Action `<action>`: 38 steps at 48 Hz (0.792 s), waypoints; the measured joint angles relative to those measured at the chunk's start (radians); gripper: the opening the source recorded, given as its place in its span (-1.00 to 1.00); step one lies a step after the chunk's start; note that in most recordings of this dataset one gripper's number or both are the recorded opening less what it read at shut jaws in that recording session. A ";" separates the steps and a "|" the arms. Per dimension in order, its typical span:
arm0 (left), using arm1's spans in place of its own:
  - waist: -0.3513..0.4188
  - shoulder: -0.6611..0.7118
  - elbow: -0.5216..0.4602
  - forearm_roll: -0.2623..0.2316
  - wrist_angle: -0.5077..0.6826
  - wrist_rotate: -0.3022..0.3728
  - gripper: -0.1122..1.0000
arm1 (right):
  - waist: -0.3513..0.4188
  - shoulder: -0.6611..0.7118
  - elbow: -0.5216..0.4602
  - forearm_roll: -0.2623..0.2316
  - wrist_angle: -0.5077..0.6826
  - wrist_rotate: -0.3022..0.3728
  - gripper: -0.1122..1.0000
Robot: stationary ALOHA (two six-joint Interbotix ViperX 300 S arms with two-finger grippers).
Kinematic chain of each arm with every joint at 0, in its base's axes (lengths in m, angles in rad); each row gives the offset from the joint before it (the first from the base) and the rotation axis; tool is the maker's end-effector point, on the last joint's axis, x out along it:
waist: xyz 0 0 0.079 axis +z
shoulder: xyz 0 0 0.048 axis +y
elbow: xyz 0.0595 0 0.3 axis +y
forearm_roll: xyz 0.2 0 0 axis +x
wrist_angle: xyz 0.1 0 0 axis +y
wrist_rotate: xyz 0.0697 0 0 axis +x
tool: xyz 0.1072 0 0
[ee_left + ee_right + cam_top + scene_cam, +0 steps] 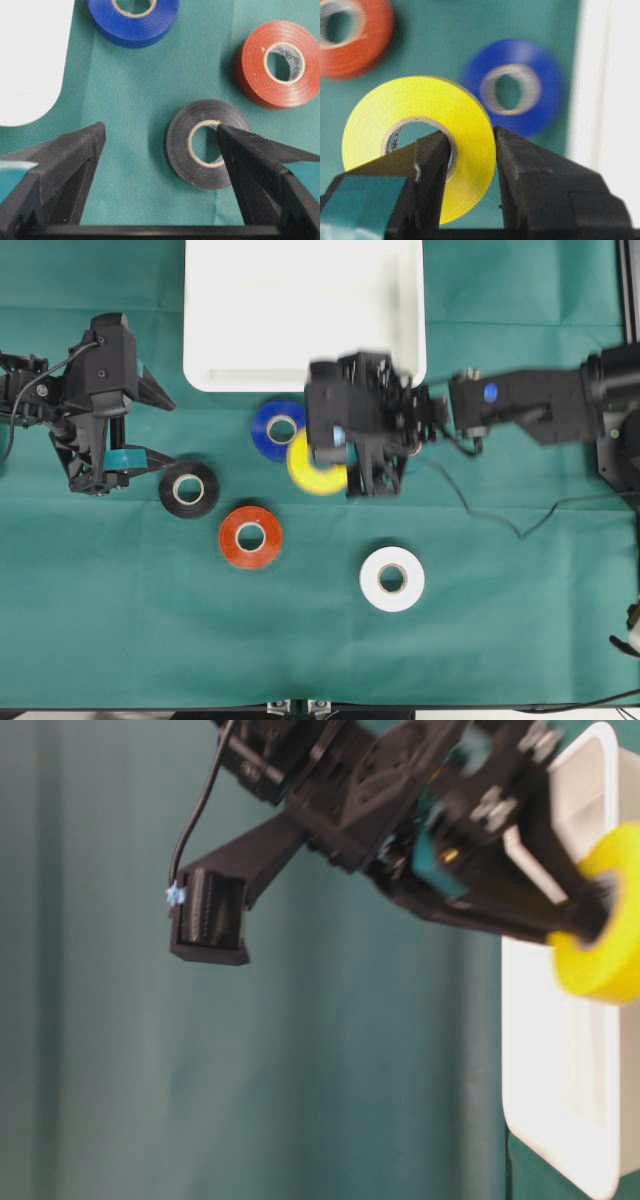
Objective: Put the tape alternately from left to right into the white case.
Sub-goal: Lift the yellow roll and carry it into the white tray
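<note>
tape rolls first: yellow roll is pinched through its wall by your right claw, one finger inside the pale core, the other on the outer face. it looks lifted off the green bench, hanging just short of the white case and overlapping the blue roll from overhead. the side view shows the roll against the case rim.

left claw is spread wide, holding nothing, straddling the black roll: one tip sits over the core hole, the other well clear on the cloth.

handling, as a judgement: these look light, stiff rings with glossy sides, so a squeeze across the outer diameter could slip. a wall pinch, core to outside, like the right claw has now, should be the safer hold. a roll gripped on one side will hang tilted, so expect it to tip or roll on release unless you set it down flat.

other rolls on the bench: red-orange below the black one, white nearer the front right. teal roll: can't find it in any view.

case: what's visible looks bare white, no rolls in it. the far part is out of frame overhead, so i can't vouch for that bit.
</note>
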 measured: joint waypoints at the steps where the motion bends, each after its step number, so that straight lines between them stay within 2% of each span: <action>1: 0.000 0.000 0.000 0.000 0.000 0.000 0.57 | -0.012 -0.002 -0.002 -0.005 0.002 0.000 -0.23; 12: 0.000 -0.002 0.000 0.000 0.002 0.000 0.58 | -0.138 -0.005 -0.032 -0.069 -0.005 0.000 -0.23; 21: 0.000 -0.002 0.000 0.000 0.000 0.000 0.57 | -0.250 -0.005 -0.040 -0.112 -0.069 0.000 -0.23; 38: 0.000 -0.002 0.000 0.000 0.000 0.000 0.57 | -0.407 0.061 -0.043 -0.115 -0.204 0.000 -0.23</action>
